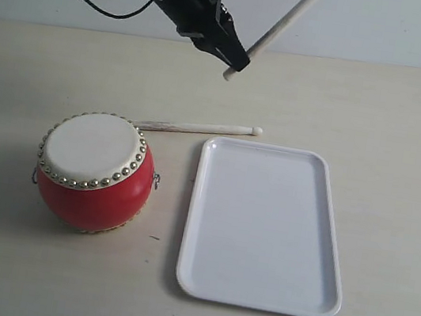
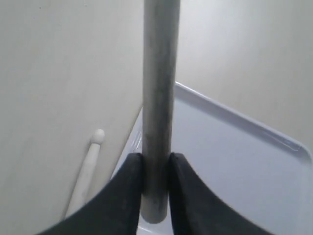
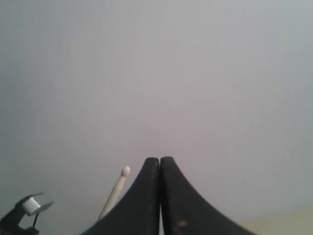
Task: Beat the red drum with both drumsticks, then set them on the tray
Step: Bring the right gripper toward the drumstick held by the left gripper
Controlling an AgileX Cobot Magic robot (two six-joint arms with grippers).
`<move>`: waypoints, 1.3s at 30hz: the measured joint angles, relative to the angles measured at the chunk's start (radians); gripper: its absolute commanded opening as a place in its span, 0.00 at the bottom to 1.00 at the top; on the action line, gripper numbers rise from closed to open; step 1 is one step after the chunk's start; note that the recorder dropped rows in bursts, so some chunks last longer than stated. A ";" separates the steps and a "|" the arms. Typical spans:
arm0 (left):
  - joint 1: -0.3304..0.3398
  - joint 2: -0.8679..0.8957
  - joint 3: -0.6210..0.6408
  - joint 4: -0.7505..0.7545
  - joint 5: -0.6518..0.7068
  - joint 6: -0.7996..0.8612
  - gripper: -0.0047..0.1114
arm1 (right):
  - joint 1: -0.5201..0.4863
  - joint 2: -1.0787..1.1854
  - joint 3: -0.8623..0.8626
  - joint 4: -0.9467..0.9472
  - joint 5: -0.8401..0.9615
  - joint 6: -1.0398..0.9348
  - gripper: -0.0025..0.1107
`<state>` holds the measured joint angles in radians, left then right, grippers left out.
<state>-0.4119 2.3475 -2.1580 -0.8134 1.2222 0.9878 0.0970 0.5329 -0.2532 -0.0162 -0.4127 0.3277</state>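
The tray (image 1: 264, 223), a flat white plastic rectangle with rounded corners and a low raised rim, lies on the pale table (image 1: 405, 141) with its whole floor showing bare. Just left of it in the exterior view, apart from its rim, sits the red drum (image 1: 91, 179): glossy round red belly, matte cream skin facing up, brass studs ringing the edge. The left gripper (image 1: 241, 57) hangs above the table behind the tray, its black fingers (image 2: 129, 196) clamped on the held drumstick (image 1: 288, 22) close to the butt end. This smooth cream stick slants steeply, butt down, long axis rising up and right out of the exterior view. The second drumstick (image 1: 195, 127) lies flat on the table behind the drum and the tray's far left corner, long axis nearly left-right, bead tip (image 1: 256, 131) pointing right. The right gripper (image 3: 160, 160) has its 2 fingers pressed together with nothing between them, facing a plain wall (image 3: 195, 73)
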 measured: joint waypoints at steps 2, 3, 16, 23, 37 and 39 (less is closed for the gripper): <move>0.000 0.000 0.001 -0.025 0.000 0.002 0.04 | 0.000 0.169 -0.078 -0.075 -0.009 0.065 0.02; 0.000 0.000 0.001 -0.032 0.000 0.005 0.04 | 0.000 0.257 -0.112 -0.119 -0.013 0.109 0.02; 0.057 -0.035 0.083 -0.046 0.000 0.076 0.04 | -0.019 1.096 -0.427 -0.999 -0.500 0.686 0.02; 0.105 -0.075 0.189 -0.212 0.000 0.214 0.04 | -0.098 1.286 -0.517 -1.076 -0.777 0.693 0.02; 0.071 -0.075 0.294 -0.430 -0.002 0.366 0.04 | -0.103 1.368 -0.590 -1.126 -0.794 0.789 0.58; 0.060 -0.075 0.296 -0.440 -0.002 0.370 0.04 | -0.101 1.366 -0.590 -1.133 -0.794 0.802 0.61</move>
<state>-0.3523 2.2721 -1.8617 -1.2530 1.2201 1.3579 -0.0037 1.8987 -0.8428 -1.1496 -1.2063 1.1294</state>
